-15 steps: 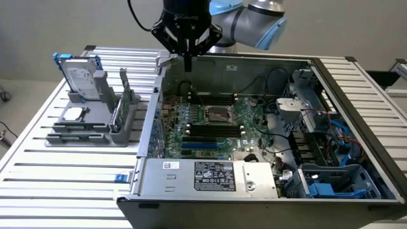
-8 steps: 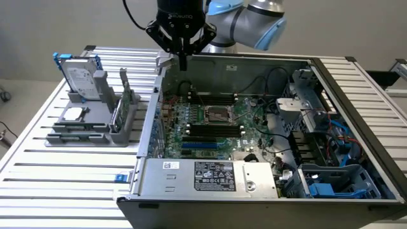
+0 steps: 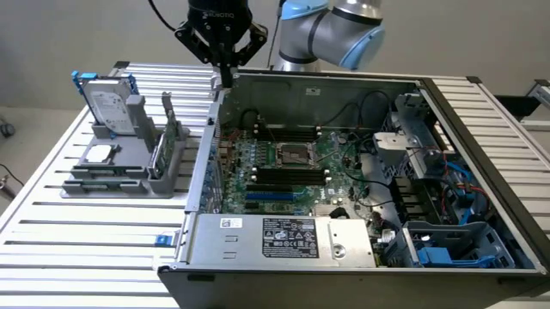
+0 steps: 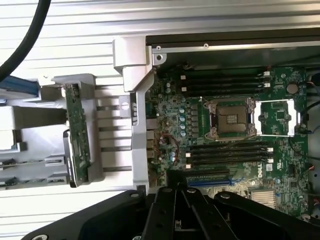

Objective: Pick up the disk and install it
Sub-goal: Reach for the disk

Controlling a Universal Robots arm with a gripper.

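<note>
The disk, a silver-grey drive with a white label in a blue carrier, stands upright at the back of the grey holder rack on the exterior view's left. My gripper hangs shut and empty above the back left corner of the open computer case, to the right of the disk. In the wrist view the black fingers are closed together over the motherboard edge, and the disk's blue carrier shows at the picture's edge.
The rack also holds a thin green circuit stick and a small silver chip. The case has an empty blue drive bay at the front right, cables, and a power supply. All rest on a slatted metal table.
</note>
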